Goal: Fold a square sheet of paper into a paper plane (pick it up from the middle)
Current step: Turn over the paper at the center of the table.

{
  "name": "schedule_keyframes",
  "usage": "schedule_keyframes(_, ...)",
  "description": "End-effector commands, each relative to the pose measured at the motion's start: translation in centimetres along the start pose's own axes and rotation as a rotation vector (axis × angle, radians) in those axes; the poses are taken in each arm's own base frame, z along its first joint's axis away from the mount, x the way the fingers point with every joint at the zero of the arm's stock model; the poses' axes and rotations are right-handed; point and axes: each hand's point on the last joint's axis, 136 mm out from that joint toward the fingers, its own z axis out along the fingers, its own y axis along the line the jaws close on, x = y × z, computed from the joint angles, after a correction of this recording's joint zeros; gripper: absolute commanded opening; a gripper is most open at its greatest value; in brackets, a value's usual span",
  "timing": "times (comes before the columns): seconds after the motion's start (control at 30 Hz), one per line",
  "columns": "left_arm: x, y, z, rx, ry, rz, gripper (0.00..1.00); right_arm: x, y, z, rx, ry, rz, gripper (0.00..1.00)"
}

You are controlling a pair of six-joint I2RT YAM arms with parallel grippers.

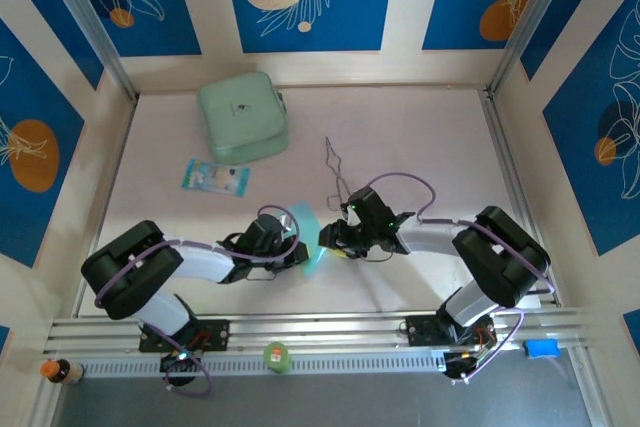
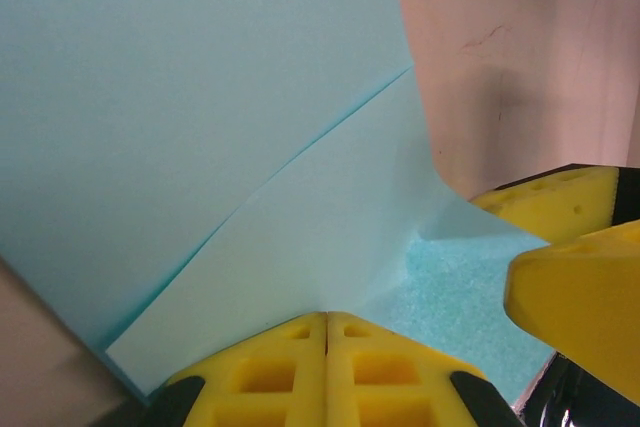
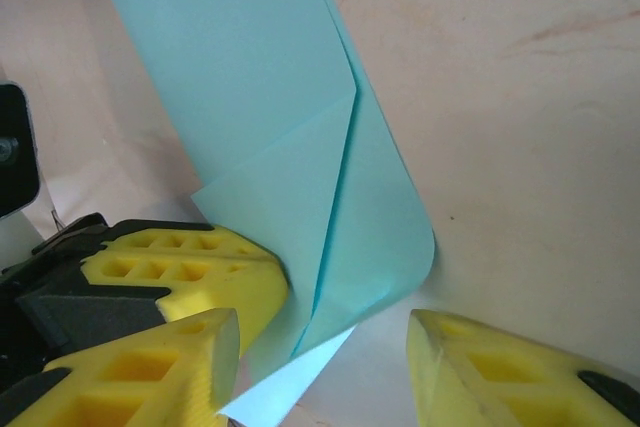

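We are looking down on the mint-green case (image 1: 243, 119) toward the back of the table (image 1: 430, 137), somewhat left of centre. The cyan sheet of paper (image 1: 306, 222) is sitting nearer the arm bases than the case and off to its right, between the two grippers. It is already carrying folds. In the right wrist view we are seeing a diagonal flap and a long lengthwise crease on the paper (image 3: 270, 97), and its rounded folded edge is curling up off the table.

The left gripper (image 2: 326, 325) is pressing down on the sheet (image 2: 200, 127). Its yellow fingers are pressing flat together, with the paper lying beneath them. In the top view this gripper (image 1: 298, 250) is lying on the case's side of the paper.

The right gripper (image 3: 325, 347) is standing with its jaws apart. The paper's lower tip is hanging in the gap, and neither finger is clamping it. From above, it (image 1: 328, 237) is lying on the side of the sheet away from the case.

A small blue-and-white packet (image 1: 215, 177) is lying just on the near side of the case, and metal tongs (image 1: 338, 169) are lying well to the case's right.
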Motion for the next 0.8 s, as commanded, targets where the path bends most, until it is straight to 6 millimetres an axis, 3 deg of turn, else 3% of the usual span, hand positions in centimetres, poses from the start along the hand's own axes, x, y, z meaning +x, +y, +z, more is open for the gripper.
schedule_keyframes(0.0, 0.7, 1.7, -0.2, -0.059, 0.011, 0.005, 0.05, 0.3, 1.2, -0.6, -0.050, 0.008, 0.004, 0.49)
schedule_keyframes(0.23, 0.7, 1.4, -0.1, -0.049, 0.011, 0.005, 0.05, 0.3, 0.5, -0.1, -0.016, 0.026, 0.032, 0.51)
schedule_keyframes(0.43, 0.7, 1.3, -0.2, -0.043, 0.010, 0.006, 0.04, -0.4, 1.0, 0.1, -0.054, 0.019, -0.020, 0.42)
schedule_keyframes(0.77, 0.6, 1.2, -0.2, -0.040, 0.009, 0.008, 0.05, -0.9, 1.0, 0.7, -0.098, 0.065, -0.049, 0.39)
